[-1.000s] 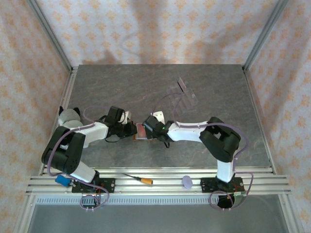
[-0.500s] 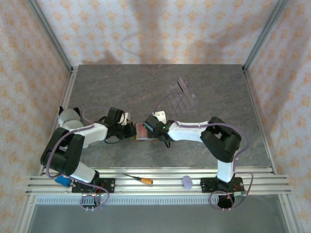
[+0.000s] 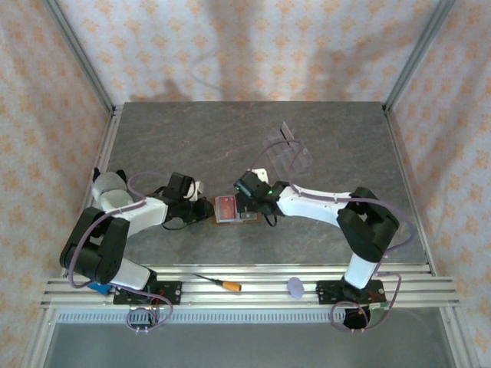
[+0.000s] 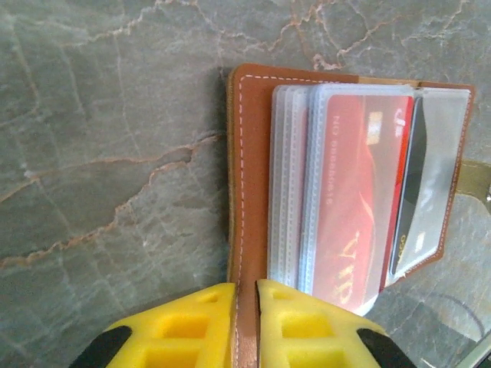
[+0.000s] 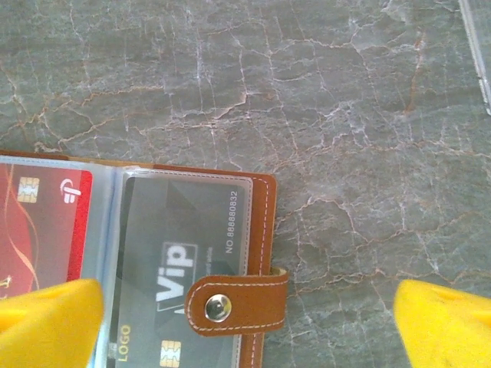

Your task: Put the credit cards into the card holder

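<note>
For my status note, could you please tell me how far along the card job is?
Done: the red card and the dark card each sit in a clear sleeve of the open card holder. In hand: nothing; the left tool is slightly open over the holder's leather edge; the right tool hangs open over the snap strap. Remaining: perhaps closing it.

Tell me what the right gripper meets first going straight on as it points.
Probably the snap strap of the card holder, lying between the fingers of the wide-open right gripper; one finger looks set for bare table. Depth unclear.
</note>
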You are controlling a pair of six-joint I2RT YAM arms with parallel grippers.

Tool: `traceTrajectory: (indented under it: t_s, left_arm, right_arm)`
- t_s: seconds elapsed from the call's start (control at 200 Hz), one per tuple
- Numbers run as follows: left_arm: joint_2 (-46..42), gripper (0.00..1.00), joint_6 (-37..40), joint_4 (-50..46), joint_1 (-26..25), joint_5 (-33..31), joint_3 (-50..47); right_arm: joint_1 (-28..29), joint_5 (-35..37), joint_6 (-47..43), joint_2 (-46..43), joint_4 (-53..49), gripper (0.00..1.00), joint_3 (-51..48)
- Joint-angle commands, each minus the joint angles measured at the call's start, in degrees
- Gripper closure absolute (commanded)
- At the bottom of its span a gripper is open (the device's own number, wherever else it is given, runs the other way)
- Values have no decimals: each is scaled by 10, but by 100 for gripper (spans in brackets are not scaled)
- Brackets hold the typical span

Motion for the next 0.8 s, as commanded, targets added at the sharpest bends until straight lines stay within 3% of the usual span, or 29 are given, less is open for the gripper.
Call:
traceTrajectory:
  t_s: [0.0,0.175,0.375,0.501,0.671,0.791]
  left_arm:
    - [-25,77,0,-32,1,-14,3]
    - [-23,69,4,-29,1,-16,-3]
    - [-17,67,-3,-4,1,-10,-15]
    - [-15,66,-4,0,1,-7,-14]
    - [-13,65,-4,8,1,-2,-10]
    - [-2,64,-5,18,1,9,-5]
  right_arm:
    - [-18,-59,-12,-8,-6,13,-8]
    - [-26,-56,-24,14,-16,19,-5]
    - [-30,-49,-29,29,-9,42,-8]
    - [-30,-51,-31,30,-2,64,-13]
    - [-30,-91,-52,31,34,86,-31]
    - [-31,-141,-55,33,73,92,-44]
